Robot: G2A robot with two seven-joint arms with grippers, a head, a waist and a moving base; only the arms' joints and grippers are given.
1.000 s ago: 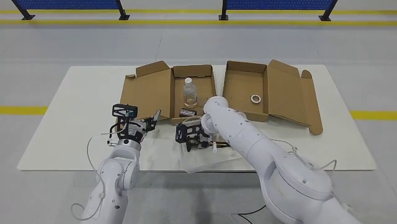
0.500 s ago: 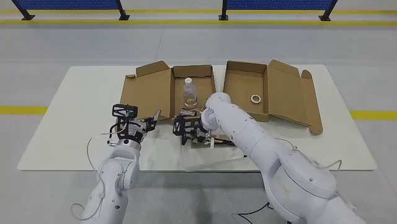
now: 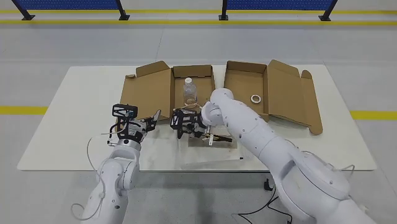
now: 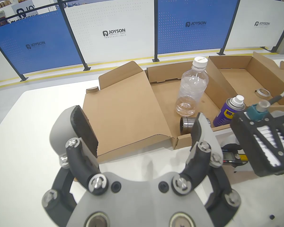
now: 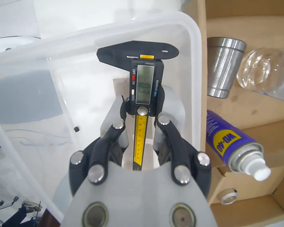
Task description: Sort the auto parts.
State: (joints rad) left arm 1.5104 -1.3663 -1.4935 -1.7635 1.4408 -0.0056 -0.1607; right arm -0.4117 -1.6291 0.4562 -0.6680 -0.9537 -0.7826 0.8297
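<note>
Presently, item by item:

Work surface: white rectangular table (image 3: pixel 80 112). The left gripper (image 4: pixel 139 116) hangs over its bare top, just in front of the left box's flattened flap and well apart from the table's left edge. Its fingers are spread wide, with nothing between them.

Right gripper (image 5: pixel 142 105): reached across toward the left box and clenched on the black-and-yellow digital caliper (image 5: pixel 145 86). It holds the caliper by the body just below the display. The caliper hangs in the air above the translucent plastic bin (image 5: pixel 198 48), with its black jaw end pointing away from the wrist.

Translucent plastic bin: sits near the table's front edge, its side wall just beside the left box's front wall. Through the plastic a grey rectangular patch shows beneath it; what this is cannot be told.

Left brown cardboard box (image 3: pixel 192 69), flaps folded out, contains:
- one clear plastic bottle with a white cap (image 4: pixel 191 90), upright;
- one short steel cylinder (image 4: pixel 185 125), lying on its side just in front of the bottle;
- one blue spray can with a white nozzle (image 4: pixel 228 113), standing by the wall toward the right box.

Right brown cardboard box (image 3: pixel 245 69), lid open to the right, contains:
- one small metal ring (image 3: pixel 255 98), lying flat on the floor.
</note>
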